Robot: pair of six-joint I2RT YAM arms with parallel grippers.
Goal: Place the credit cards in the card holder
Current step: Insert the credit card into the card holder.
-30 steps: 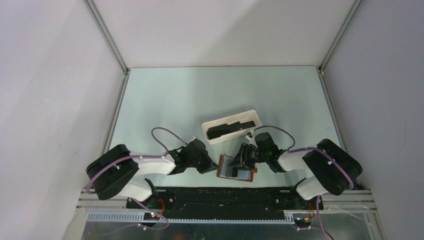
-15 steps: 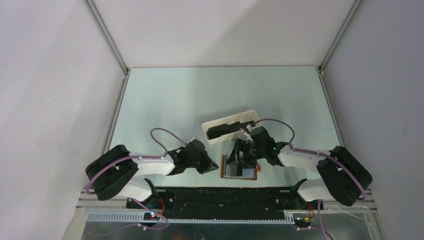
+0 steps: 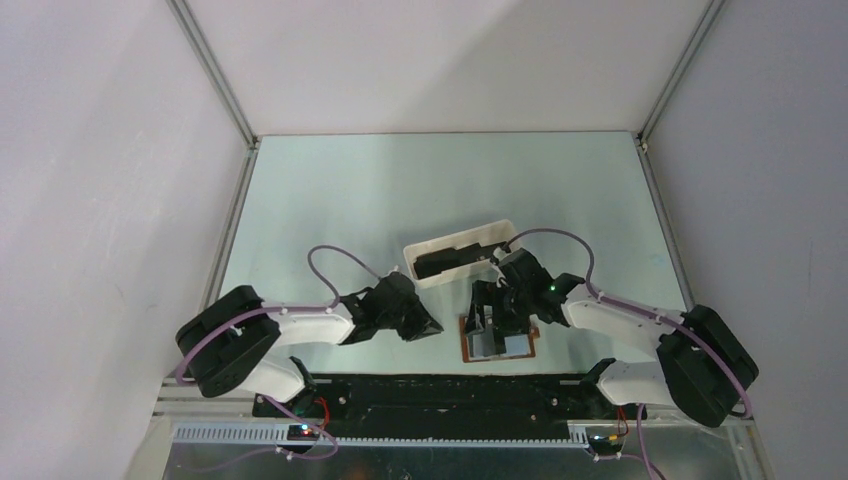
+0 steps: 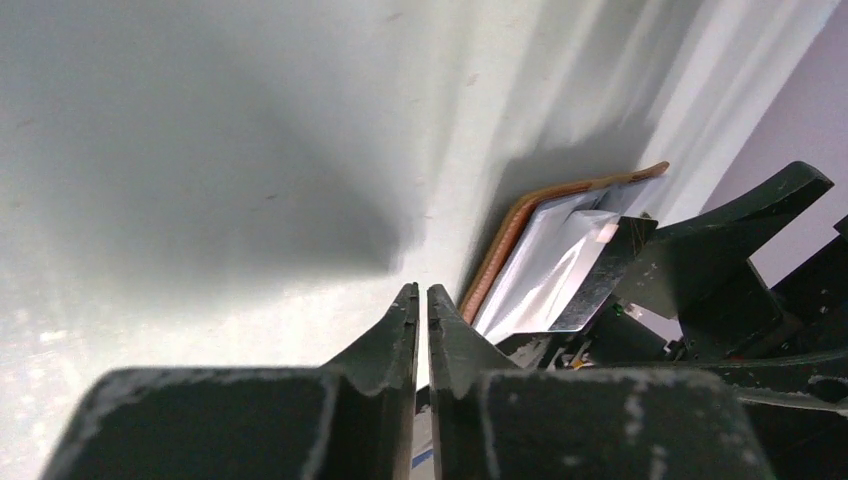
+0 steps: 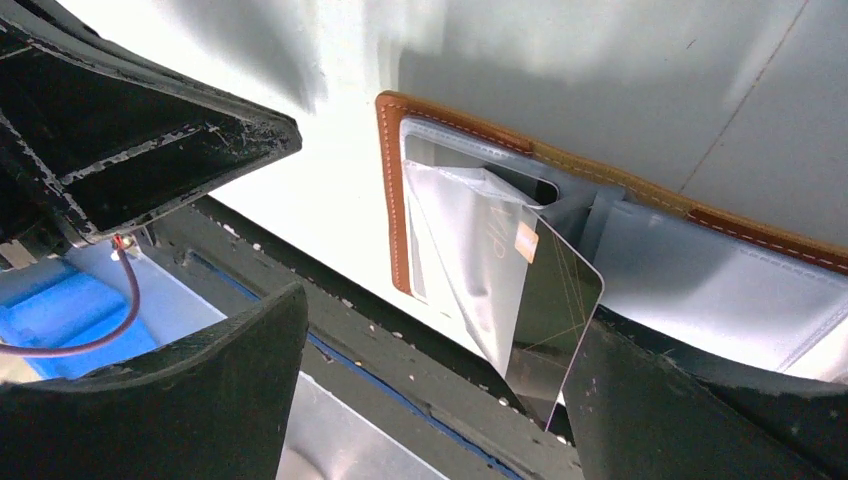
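Right gripper (image 3: pixel 497 310) is spread wide directly over the card holder (image 3: pixel 512 347), pinching nothing. The holder lies open and flat on the table (image 3: pixel 400 190), pale pockets facing up. One credit card (image 5: pixel 545 300) sits partway into a pocket on the holder's left half. It's tilted, and its free end pokes out between the open fingers (can't tell if a corner touches one). The card's long axis runs out of the pocket mouth toward the wrist, so I'd guess the next move is a push straight along that line. The right arm is clearly nearer, reaching in from the holder's right with its wrist bent down. Left gripper (image 3: pixel 428 327) sits just left of the holder, pressed together and empty. More credit cards (image 3: pixel 450 260) wait in the white tray (image 3: pixel 430 277) just beyond the holder.
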